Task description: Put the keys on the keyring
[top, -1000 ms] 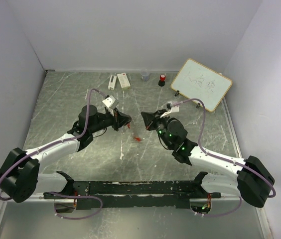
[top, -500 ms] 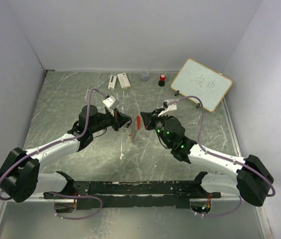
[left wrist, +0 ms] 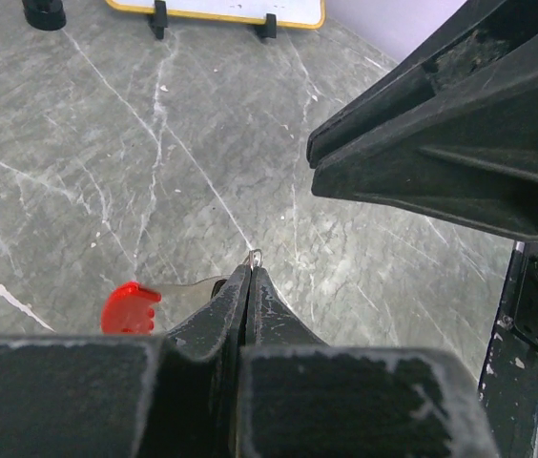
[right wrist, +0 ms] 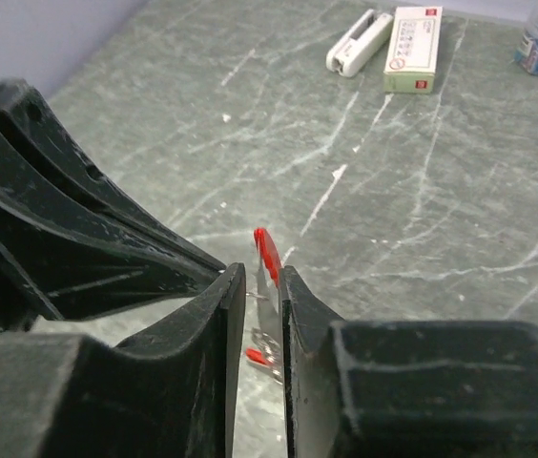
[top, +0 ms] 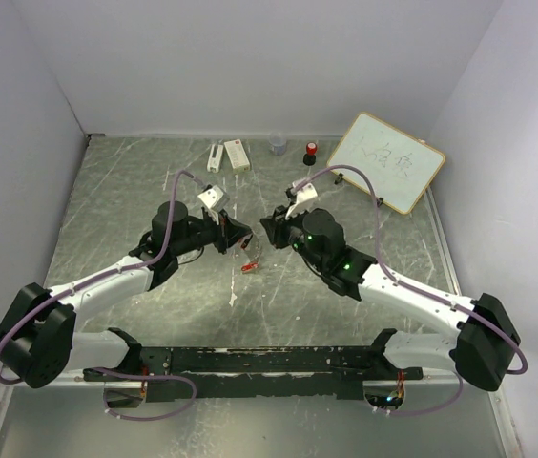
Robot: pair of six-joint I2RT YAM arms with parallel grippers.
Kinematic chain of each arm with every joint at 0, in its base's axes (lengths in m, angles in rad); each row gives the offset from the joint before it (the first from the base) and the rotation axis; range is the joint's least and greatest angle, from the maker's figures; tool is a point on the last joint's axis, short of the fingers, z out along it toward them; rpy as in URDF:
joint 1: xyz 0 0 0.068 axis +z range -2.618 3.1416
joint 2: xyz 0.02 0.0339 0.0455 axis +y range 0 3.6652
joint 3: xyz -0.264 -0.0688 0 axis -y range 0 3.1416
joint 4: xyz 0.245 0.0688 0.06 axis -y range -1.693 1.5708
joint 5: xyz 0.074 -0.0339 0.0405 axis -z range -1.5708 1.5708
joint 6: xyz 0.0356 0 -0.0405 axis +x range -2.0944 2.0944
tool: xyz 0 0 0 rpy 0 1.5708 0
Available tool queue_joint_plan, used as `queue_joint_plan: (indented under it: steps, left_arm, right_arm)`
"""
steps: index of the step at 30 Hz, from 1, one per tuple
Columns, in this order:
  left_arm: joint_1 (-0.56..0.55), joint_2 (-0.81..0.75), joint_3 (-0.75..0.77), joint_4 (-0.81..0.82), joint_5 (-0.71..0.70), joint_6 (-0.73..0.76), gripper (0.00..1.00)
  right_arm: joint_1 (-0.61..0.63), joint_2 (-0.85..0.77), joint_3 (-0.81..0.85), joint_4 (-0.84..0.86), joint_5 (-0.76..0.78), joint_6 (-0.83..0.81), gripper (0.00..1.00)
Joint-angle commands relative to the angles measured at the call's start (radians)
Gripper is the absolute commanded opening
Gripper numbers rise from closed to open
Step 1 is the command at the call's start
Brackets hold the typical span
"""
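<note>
Slip risk: your left jaws pinch the keyring (left wrist: 256, 256) by its thin loop only. Right jaws stand slightly parted, giving no backup.

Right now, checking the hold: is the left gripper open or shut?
Shut: left gripper fingers meet, pinching the silver keyring loop at their tips.

Scuffed matt-black left pincer (left wrist: 251, 273)
</note>
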Motion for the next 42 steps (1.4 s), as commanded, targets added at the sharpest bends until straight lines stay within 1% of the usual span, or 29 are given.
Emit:
queue_joint_plan:
  steps: [1,4,6,9,14,16,19,23,26,34,42]
  left_arm:
    - [0.011,-0.015,0.054,-0.001,0.049,0.021,0.07]
    - [0.012,-0.011,0.07,-0.024,0.063,0.032,0.07]
    - [0.012,-0.005,0.083,-0.038,0.076,0.039,0.06]
    - [0.015,0.002,0.094,-0.05,0.095,0.044,0.07]
    - [0.018,0.005,0.1,-0.061,0.111,0.048,0.07]
    - [0.02,0.008,0.103,-0.064,0.119,0.049,0.07]
    - [0.02,0.013,0.101,-0.06,0.132,0.046,0.07]
    - [0.022,0.014,0.101,-0.063,0.143,0.048,0.07]
    - [0.022,0.011,0.098,-0.061,0.146,0.048,0.07]
    - [0.022,0.014,0.105,-0.066,0.162,0.052,0.07]
    - [0.022,0.02,0.118,-0.094,0.187,0.075,0.07]
  right_arm:
    - [-0.002,0.005,0.035,-0.149,0.001,-0.131,0.21]
    - [-0.001,0.018,0.046,-0.194,0.013,-0.175,0.22]
    - [-0.002,0.025,0.036,-0.189,0.006,-0.224,0.23]
    - [-0.001,0.012,-0.008,-0.125,-0.054,-0.347,0.28]
    - [-0.002,-0.073,-0.131,0.042,-0.146,-0.485,0.29]
    - [-0.003,-0.089,-0.148,0.072,-0.19,-0.518,0.28]
    - [-0.004,-0.084,-0.136,0.067,-0.247,-0.563,0.28]
    - [-0.004,-0.072,-0.138,0.102,-0.302,-0.594,0.27]
    - [-0.005,-0.062,-0.148,0.139,-0.315,-0.602,0.26]
    - [-0.015,0.003,-0.103,0.113,-0.35,-0.638,0.23]
    - [-0.053,0.004,-0.121,0.138,-0.382,-0.654,0.23]
